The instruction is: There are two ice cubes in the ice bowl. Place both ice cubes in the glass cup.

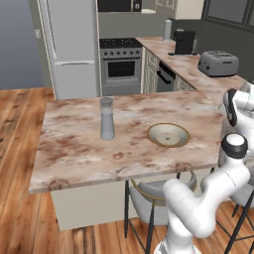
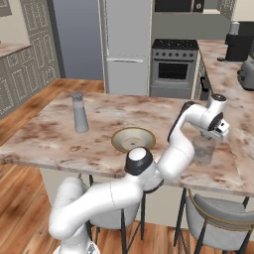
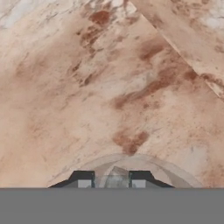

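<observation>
My gripper (image 3: 111, 181) is shut on a small pale translucent ice cube (image 3: 116, 177), which sits between the two dark fingertips. Just below them curves the round rim of the glass cup (image 3: 131, 158). In the right base view the gripper (image 2: 211, 140) points down over this see-through glass cup (image 2: 201, 151), which stands on the right part of the island counter. The ice bowl (image 1: 184, 134), beige inside with a golden-brown rim, rests mid-counter to the left of the cup (image 2: 119, 141). A faint pale spot lies in the bowl; I cannot tell whether it is a cube.
A grey capped cylinder (image 1: 106, 119) stands on the island's left half (image 2: 79, 113). A toaster (image 1: 218, 63) and a dark coffee machine (image 1: 184, 41) sit on the far counter. Stools (image 2: 218, 218) stand under the near edge. Marble counter (image 1: 74, 149) spreads around.
</observation>
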Tool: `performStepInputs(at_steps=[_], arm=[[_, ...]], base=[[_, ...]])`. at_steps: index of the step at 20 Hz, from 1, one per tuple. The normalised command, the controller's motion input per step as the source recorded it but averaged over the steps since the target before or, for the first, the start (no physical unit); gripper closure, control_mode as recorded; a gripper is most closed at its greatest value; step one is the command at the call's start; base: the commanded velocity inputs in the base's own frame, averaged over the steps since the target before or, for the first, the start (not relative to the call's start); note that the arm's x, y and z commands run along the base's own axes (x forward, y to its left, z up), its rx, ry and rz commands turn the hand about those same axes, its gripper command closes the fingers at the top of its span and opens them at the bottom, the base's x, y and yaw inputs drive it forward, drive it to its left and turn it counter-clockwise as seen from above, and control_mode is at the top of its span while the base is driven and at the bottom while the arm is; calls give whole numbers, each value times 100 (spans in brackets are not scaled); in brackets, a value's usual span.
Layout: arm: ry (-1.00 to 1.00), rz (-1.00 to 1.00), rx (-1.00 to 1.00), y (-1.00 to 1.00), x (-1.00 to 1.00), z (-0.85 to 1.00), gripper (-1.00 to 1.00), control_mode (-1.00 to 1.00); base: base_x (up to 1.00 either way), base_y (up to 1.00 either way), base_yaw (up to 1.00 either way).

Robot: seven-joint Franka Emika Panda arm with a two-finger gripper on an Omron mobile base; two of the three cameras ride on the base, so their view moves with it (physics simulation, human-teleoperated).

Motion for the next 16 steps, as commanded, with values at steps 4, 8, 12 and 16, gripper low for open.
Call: performStepInputs(at_steps=[4,8,12,16], arm=[[0,0,0,-12,11,0,-100,-100],[0,1,0,0,-7,0,-100,-100],[-4,5,0,16,-47,0,-100,-100],[-5,3,0,49,-41,10,-100,-100]], base=[[0,0,0],[0,0,0],[0,0,0],[0,0,0]])
